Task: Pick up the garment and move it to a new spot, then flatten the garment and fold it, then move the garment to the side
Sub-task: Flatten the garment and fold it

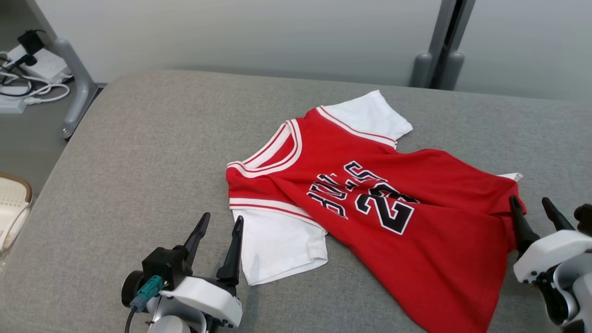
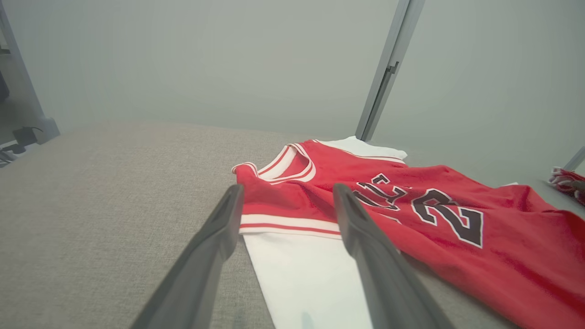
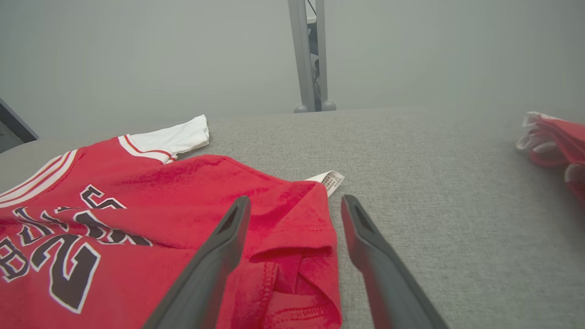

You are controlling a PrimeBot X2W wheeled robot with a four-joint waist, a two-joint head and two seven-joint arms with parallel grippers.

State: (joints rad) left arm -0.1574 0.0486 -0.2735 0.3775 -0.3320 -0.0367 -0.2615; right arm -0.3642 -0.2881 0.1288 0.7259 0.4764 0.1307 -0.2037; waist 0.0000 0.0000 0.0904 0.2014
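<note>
The garment (image 1: pixel 370 194) is a red jersey with white sleeves and a black number, lying spread but rumpled on the grey padded table (image 1: pixel 148 138). My left gripper (image 1: pixel 222 224) stands open at the lower left, beside the near white sleeve (image 1: pixel 277 245). In the left wrist view the sleeve (image 2: pixel 297 269) lies between and below the open fingers (image 2: pixel 215 237). My right gripper (image 1: pixel 532 206) stands open at the jersey's right hem. The right wrist view shows the folded red hem (image 3: pixel 292 256) between its fingers, with a white label (image 3: pixel 331 179) just beyond.
Another red and white cloth (image 3: pixel 553 141) lies at the far right of the table. Grey wall posts (image 1: pixel 434 51) stand behind the table. Cables and a white box (image 1: pixel 27 74) lie on the floor at the left, next to a metal leg (image 1: pixel 76 78).
</note>
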